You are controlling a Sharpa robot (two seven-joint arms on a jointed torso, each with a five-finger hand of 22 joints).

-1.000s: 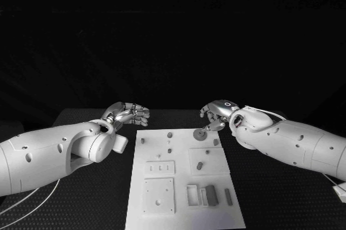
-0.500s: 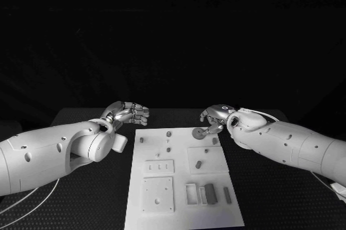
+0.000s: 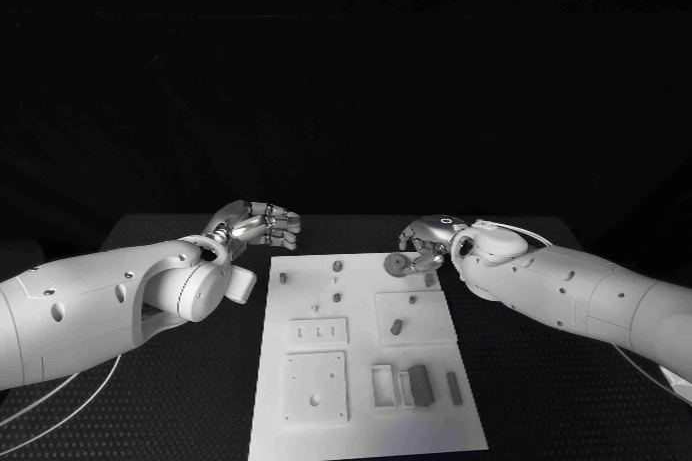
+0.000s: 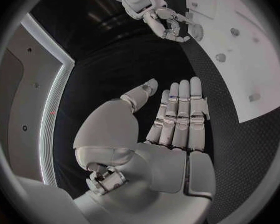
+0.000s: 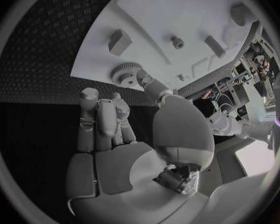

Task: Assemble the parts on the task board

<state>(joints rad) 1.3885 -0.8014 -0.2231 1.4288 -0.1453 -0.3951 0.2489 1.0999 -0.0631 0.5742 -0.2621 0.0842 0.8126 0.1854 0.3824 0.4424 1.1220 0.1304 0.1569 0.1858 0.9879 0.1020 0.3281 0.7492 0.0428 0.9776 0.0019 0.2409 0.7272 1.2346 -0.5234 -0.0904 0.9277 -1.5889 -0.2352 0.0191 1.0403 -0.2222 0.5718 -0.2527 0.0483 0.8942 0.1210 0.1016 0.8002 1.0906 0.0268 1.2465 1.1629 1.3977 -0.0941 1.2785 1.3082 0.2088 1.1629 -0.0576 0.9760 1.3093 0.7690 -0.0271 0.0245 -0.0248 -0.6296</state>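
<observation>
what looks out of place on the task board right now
Only the gear: it sits at the far edge of the task board by the right hand, whose thumb tip seems to touch it. The other parts look seated.

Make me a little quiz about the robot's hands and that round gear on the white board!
1. True or false: the left hand holds nothing.
2. Where does the gear lie? A) at the far edge of the task board B) up in the air C) in a palm
3. Fill in: the thumb of the ___ hand touches the gear.
Key: 1 true; 2 A; 3 right, meaning the right hand.
</observation>
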